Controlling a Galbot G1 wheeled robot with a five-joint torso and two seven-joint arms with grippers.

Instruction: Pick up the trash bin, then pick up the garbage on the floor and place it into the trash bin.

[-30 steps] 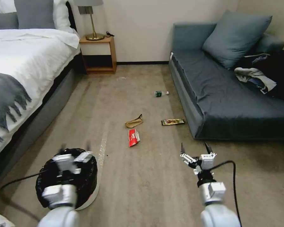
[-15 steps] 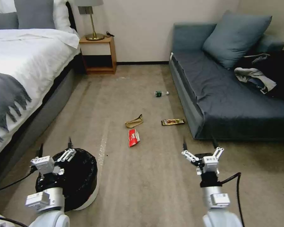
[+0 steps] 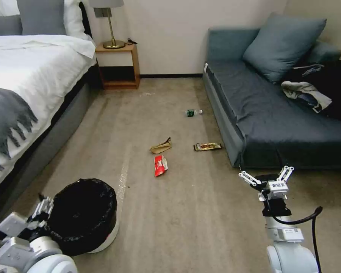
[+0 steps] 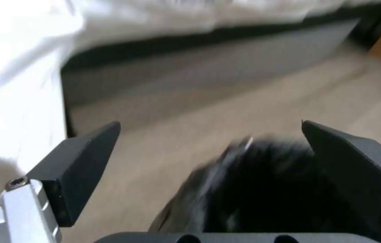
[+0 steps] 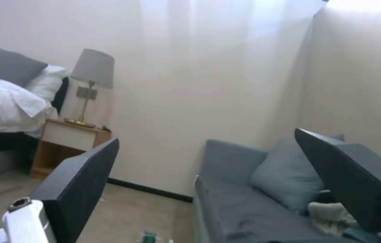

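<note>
Bringing the spread left gripper (image 3: 45, 206) squarely over the near rim of the trash bin (image 3: 85, 212) standing on the carpet (image 3: 185, 212) by the bed (image 3: 22, 94), closing only once one finger sits inside the liner, right gripper (image 3: 265, 175) spread, idle.

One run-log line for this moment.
left gripper: open, beside trash bin | right gripper: open, empty | garbage: on floor

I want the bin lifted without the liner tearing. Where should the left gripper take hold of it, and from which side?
Probably the rim of the bin, on the bed-side edge, coming in from its left. It stands upright with its mouth open, so one finger can go inside and one outside. The left gripper is open beside that edge. The bag is folded over the rim, so the grip pins it too.
</note>
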